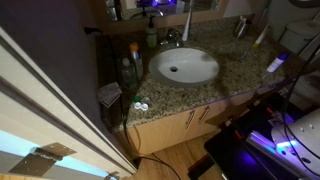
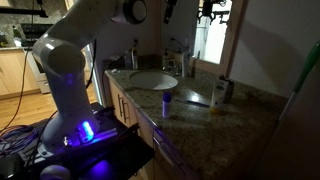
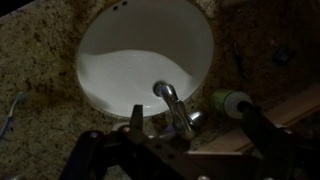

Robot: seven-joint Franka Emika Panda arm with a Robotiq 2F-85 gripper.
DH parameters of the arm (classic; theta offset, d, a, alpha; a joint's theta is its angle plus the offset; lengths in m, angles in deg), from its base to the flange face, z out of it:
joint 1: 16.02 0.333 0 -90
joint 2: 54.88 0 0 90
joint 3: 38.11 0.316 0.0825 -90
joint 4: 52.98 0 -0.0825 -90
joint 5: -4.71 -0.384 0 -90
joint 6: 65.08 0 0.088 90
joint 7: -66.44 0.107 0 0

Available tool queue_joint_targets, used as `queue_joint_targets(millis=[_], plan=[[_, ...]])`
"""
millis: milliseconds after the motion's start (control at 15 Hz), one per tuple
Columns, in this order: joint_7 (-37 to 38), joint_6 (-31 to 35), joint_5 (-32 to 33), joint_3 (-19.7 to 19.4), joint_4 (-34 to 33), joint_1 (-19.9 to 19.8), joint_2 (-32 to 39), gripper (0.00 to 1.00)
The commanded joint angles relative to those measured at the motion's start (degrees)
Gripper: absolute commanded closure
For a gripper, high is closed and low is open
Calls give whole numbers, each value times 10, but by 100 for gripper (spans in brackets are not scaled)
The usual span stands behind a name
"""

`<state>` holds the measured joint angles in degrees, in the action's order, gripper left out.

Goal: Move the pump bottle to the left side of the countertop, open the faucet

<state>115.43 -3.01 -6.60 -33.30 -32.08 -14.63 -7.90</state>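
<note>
The speckled granite countertop holds a white oval basin. The slim silver faucet stands behind the basin. The small greenish pump bottle stands just beside the faucet. In the wrist view my gripper is open and empty, looking down. The faucet lies between the fingers and the pump bottle sits by one fingertip. In the second exterior view the gripper hangs well above the faucet.
A taller clear bottle with an orange cap stands at the counter's end. Small round items lie at the front corner. A blue and white bottle and a small container stand on the counter. A wall panel borders it.
</note>
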Motion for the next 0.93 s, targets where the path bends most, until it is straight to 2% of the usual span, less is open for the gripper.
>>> queue_joint_targets(millis=[0, 400, 533, 867], plan=[[1, 8, -1, -4, 27, 2, 0, 0], [-145, 38, 62, -13, 12, 17, 78, 0], [-117, 55, 65, -12, 14, 17, 96, 0], [-122, 45, 69, -12, 17, 19, 104, 0]])
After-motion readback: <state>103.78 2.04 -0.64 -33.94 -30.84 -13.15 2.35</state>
